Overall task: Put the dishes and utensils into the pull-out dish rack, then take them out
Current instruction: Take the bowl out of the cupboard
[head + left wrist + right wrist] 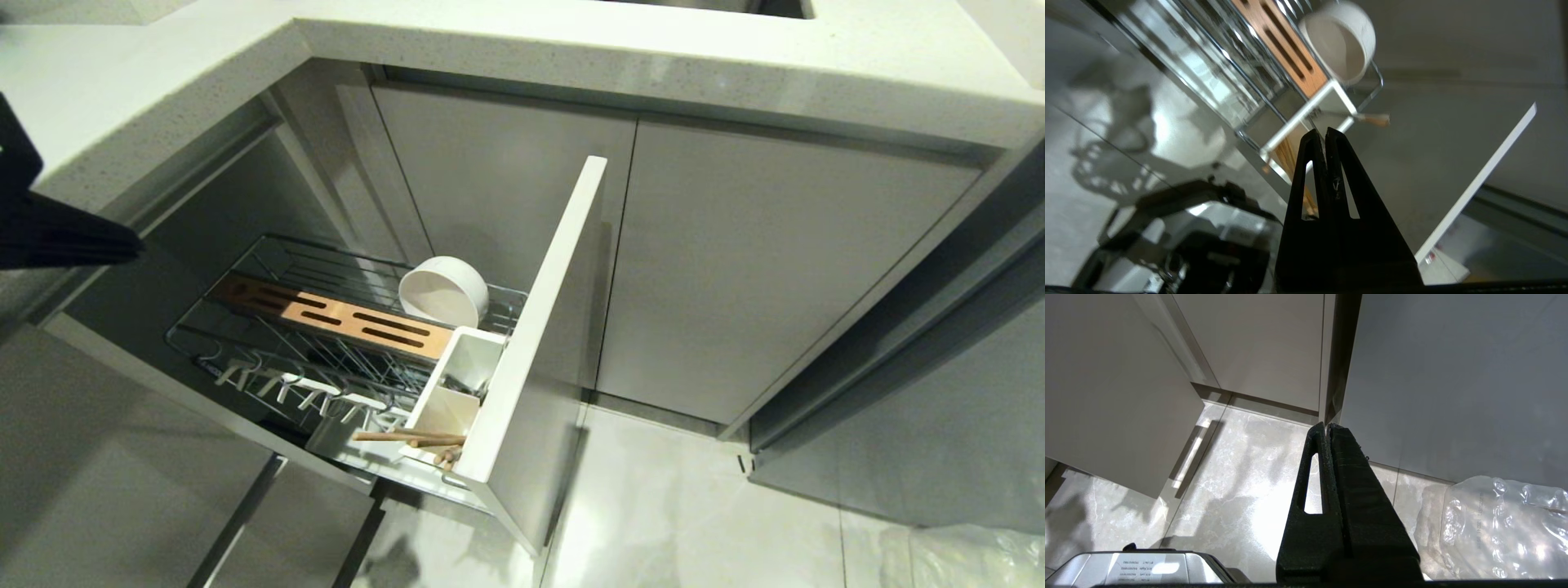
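The pull-out dish rack (269, 347) stands drawn out from the corner cabinet, its pale front panel (543, 327) facing right. A cream-white bowl (443, 290) rests tilted on its side at the rack's back, beside the slotted wooden strip (326, 314). Wooden chopsticks (412, 438) lie slanted in the white caddy (453, 388). My left gripper (1325, 131) hangs shut and empty, well above the rack, pointing down at the caddy (1306, 112), the chopsticks (1288, 157) and the bowl (1339, 41). In the head view it shows at the far left (131, 242). My right gripper (1327, 425) is shut and empty over the floor.
A speckled white countertop (571, 49) overhangs grey cabinet doors (775, 269). A second grey door (122, 482) stands below the rack on the left. A clear bubble-wrap bag (1498, 526) lies on the glossy tiled floor (694, 506) at the right.
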Robot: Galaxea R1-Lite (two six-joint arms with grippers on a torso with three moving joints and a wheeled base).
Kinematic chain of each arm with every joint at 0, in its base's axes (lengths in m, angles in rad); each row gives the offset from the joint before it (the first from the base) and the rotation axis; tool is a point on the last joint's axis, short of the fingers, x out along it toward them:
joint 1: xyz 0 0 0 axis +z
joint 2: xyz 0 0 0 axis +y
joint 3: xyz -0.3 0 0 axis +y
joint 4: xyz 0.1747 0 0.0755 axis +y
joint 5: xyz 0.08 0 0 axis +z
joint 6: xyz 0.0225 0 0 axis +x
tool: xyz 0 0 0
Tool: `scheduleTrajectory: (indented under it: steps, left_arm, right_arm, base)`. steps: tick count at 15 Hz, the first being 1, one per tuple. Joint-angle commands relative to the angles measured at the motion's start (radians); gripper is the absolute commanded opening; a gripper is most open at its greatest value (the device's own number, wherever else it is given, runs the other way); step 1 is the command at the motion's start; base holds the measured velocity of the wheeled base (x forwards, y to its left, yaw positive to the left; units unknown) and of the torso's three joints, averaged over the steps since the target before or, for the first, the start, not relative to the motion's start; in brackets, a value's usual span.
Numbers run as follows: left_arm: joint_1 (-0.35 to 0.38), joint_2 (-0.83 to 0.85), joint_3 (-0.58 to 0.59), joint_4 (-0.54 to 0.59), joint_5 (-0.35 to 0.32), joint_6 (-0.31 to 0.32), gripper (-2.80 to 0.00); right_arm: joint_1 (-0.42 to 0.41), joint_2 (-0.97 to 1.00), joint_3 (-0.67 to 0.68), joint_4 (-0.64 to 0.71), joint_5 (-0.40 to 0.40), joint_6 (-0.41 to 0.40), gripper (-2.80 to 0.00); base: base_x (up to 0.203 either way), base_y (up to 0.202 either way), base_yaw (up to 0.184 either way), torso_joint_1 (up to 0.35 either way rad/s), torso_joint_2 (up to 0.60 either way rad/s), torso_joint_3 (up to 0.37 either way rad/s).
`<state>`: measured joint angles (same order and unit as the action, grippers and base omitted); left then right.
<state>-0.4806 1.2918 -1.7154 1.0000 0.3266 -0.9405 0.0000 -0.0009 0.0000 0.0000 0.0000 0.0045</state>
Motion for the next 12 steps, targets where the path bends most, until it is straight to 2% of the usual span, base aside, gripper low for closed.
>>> scheduleTrajectory:
  steps: [1, 3, 7, 8, 12]
  left_arm:
    - [-0.059, 0.051, 0.045, -0.021, 0.005, -0.035, -2.8]
    - [-0.101, 0.094, 0.109, -0.101, 0.039, -0.061, -2.8]
    - [-0.139, 0.22, 0.241, -0.286, 0.164, -0.097, -2.8]
    - [-0.153, 0.245, 0.246, -0.304, 0.173, -0.097, 0.0]
    - [-0.172, 0.349, 0.242, -0.398, 0.183, -0.094, 0.0]
  right_arm:
    - [0.0, 0.001, 0.0, 0.0, 0.0, 0.0, -2.8]
    - [0.0, 0.001, 0.0, 0.0, 0.0, 0.0, -2.8]
    - [0.0, 0.001, 0.0, 0.0, 0.0, 0.0, -2.8]
    - [0.0, 0.001, 0.0, 0.0, 0.0, 0.0, -2.8]
    - [0.0, 0.001, 0.0, 0.0, 0.0, 0.0, -2.8]
  base:
    - [0.0, 0.0, 0.0, 0.0, 0.0, 0.0]
    - [0.0, 0.0, 0.0, 0.0, 0.0, 0.0]
    - [0.0, 0.0, 0.0, 0.0, 0.0, 0.0]
    - [0.0, 0.0, 0.0, 0.0, 0.0, 0.0]
    - [0.0, 0.0, 0.0, 0.0, 0.0, 0.0]
